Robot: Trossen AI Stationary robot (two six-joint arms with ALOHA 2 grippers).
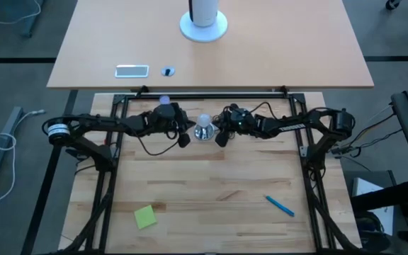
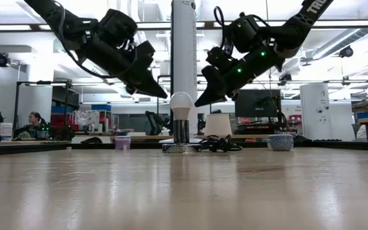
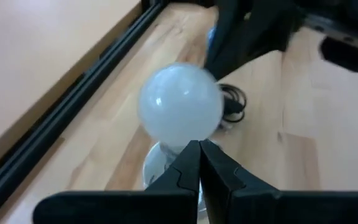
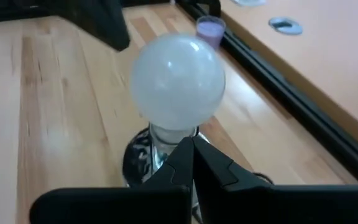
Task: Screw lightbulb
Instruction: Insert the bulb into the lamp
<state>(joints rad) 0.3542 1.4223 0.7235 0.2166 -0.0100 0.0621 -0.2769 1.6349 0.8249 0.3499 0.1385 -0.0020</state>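
Note:
The white frosted lightbulb stands upright, base down, in the shiny silver socket, which rests on the wooden table toward its far edge. It also shows in the low view. My left gripper is shut and empty, just to the bulb's left; its closed tips point at the bulb. My right gripper is shut and empty, just to the bulb's right; its closed tips point at the bulb. Both hang slanting above the table.
A black cord lies coiled by the socket. A small purple cup sits near the far black rail. A blue pen and a yellow-green note lie toward the near edge. A second table stands beyond.

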